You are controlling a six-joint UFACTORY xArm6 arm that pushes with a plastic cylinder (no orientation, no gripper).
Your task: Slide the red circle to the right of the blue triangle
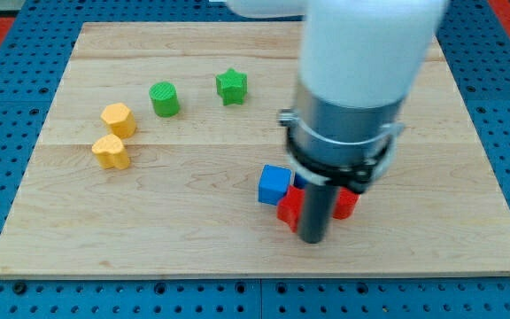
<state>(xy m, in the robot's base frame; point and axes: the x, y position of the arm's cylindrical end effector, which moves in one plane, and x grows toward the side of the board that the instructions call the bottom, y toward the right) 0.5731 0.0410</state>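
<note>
My tip (pixel 313 239) touches a red block (pixel 289 209) just right of the blue cube (pixel 274 184); another red block (pixel 346 204) sits right of the rod.

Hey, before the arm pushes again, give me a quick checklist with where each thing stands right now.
1. My tip in view: ok, near the board's bottom edge, at the front edge of the red and blue cluster.
2. Red circle identified: cannot tell; a red block sits at the tip's left and another red block at its right, shapes hidden by the arm.
3. Blue triangle located: cannot tell; only a blue cube shows clearly.
4. Contact between tip and red block: cannot tell.
5. Bystander blocks clear: ok; green cylinder and two yellow blocks lie far toward the view's left, green star near the middle toward the back.
</note>
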